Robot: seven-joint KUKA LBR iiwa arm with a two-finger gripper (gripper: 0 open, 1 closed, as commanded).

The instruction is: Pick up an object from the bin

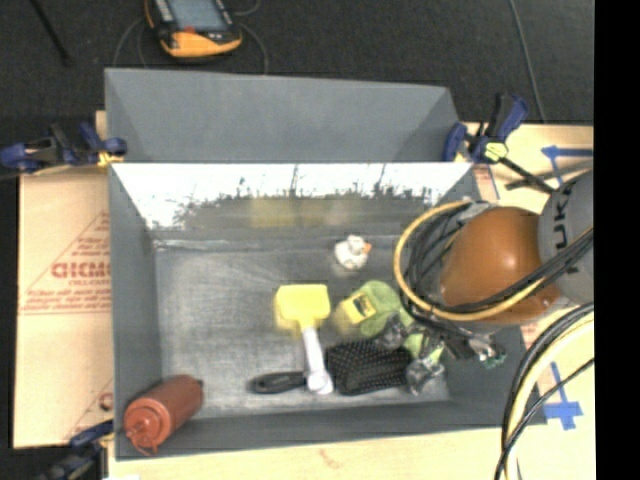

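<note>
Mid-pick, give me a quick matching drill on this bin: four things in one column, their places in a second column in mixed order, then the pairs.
Things:
1. brown bottle
2. small white toy
3. black hairbrush
4. yellow-headed brush

Places:
A. middle of the floor, white handle pointing to the view's bottom
B. lower-left corner of the bin, lying on its side
C. along the lower edge, head beside the gripper
D. toward the back wall

Pairs: 1-B, 2-D, 3-C, 4-A

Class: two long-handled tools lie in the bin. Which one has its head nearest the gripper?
The black hairbrush: its bristled head lies right beside the gripper. The yellow-headed tool with the white handle lies farther left.
</note>
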